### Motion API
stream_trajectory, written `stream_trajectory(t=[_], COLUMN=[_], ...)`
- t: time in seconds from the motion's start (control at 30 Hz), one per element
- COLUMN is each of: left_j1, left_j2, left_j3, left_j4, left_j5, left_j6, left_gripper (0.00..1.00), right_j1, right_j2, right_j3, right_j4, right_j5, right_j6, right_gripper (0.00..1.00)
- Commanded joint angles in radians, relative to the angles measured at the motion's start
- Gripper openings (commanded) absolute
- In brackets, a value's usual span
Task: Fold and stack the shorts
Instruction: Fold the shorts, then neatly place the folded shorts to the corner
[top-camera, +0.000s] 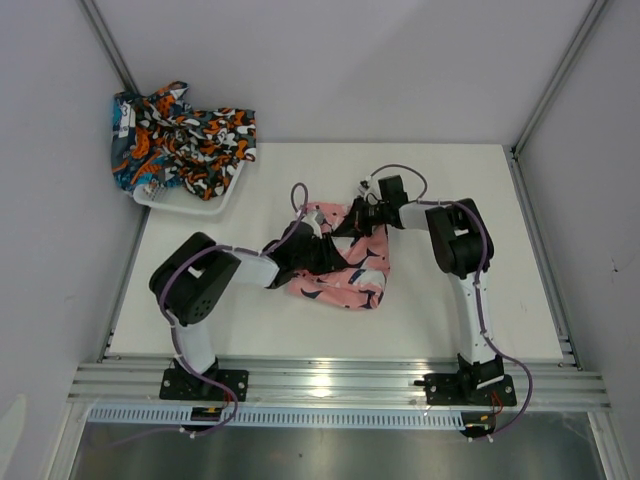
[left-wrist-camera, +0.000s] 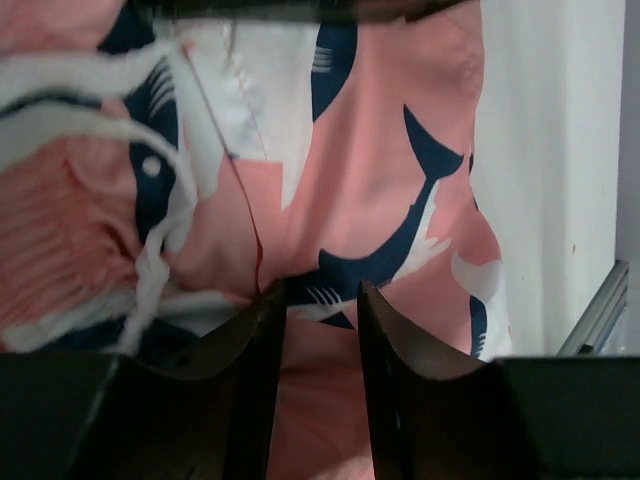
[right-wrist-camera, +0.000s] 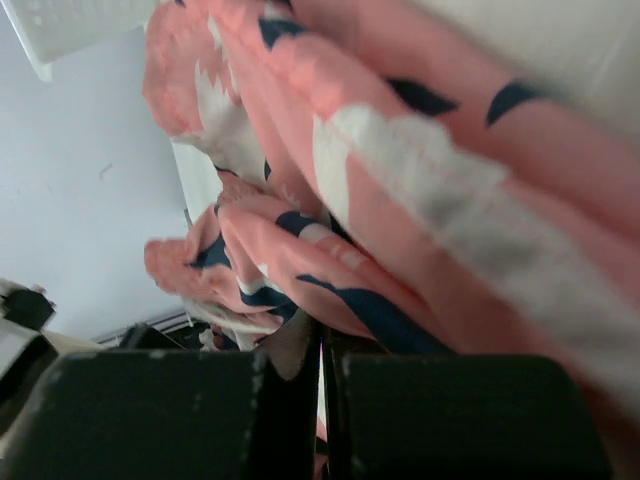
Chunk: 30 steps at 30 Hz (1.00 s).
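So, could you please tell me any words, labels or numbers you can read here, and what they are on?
None can be read.
White patch, perhaps a tag, on the teal shorts in the basket: too small to read.
Pink shorts: printed shapes only, no lettering.

- The top external camera is looking down from above and behind the arm bases, taking in the whole table from far off.
- The left wrist camera is peering past the left gripper, very close to the pink shorts.
- The right wrist camera is looking along the right gripper, tilted and equally close.
- All three are sharing the pink shorts; the top external and right wrist views are also sharing the basket.
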<state>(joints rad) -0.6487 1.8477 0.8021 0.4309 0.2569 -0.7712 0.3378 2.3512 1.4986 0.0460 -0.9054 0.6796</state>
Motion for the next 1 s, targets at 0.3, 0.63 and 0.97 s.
stream_trajectory(t=[0.3, 0.63, 0.97], left_j1=[-0.089, -0.091, -0.091], left_j2=[-0.137, -0.416, -0.567], left_j3=[-0.052, -0.030, -0.080], left_j4=[-0.055, -0.302, -0.468], left_j5=[-0.128, -0.154, -0.242], left_j6=[0.038, 0.112, 0.122], left_gripper=[0.38, 0.46, 0.49], right_j1=[-0.020, -0.147, -0.186], right_j2=[-0.082, -0.418, -0.279], right_j3=[0.061, 0.075, 0.085], right_j4=[-0.044, -0.457, -0.558], right_j5=[0.112, 0.308, 0.435], right_j6=[-0.080, -0.376, -0.424], right_gripper=[0.21, 0.79, 0.78])
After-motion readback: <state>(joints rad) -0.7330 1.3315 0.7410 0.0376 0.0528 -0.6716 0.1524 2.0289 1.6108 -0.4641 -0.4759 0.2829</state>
